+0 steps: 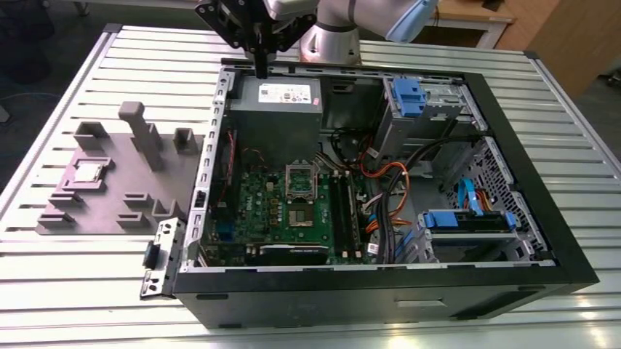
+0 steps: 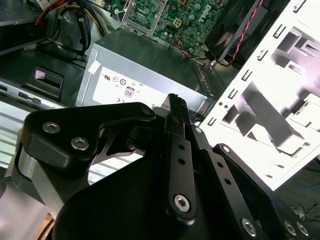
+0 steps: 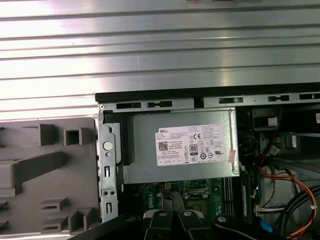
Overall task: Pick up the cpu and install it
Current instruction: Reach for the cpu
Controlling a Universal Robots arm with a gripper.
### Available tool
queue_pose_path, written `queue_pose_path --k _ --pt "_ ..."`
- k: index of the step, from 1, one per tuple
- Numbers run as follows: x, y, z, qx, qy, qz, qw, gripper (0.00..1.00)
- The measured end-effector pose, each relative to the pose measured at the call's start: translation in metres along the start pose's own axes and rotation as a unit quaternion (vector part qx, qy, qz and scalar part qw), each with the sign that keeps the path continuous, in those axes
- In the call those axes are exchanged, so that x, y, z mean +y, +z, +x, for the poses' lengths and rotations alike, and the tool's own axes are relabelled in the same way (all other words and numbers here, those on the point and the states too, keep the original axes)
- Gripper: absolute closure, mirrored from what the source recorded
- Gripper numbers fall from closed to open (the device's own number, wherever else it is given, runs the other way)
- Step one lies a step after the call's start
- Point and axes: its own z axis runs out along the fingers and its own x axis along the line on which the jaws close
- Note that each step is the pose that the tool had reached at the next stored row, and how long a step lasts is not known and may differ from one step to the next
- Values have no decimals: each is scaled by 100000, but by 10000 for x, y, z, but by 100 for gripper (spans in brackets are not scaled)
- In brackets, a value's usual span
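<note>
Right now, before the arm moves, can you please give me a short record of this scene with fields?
gripper: shut, empty, above the power supply
cpu: lying on the grey holder, outside the computer case, on the exterior view's left
socket: on the motherboard inside the case, apart from the gripper
task state: cpu not yet picked up

Closed hand (image 2: 176,102) over power supply (image 2: 150,67)

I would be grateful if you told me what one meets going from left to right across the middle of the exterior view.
cpu → open CPU socket on the motherboard → black memory sticks → orange cables → blue drive caddy
</note>
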Motion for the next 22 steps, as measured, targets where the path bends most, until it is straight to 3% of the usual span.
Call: queue_pose_path --k 22 --pt "-3 0 46 1 0 -1 100000 89"
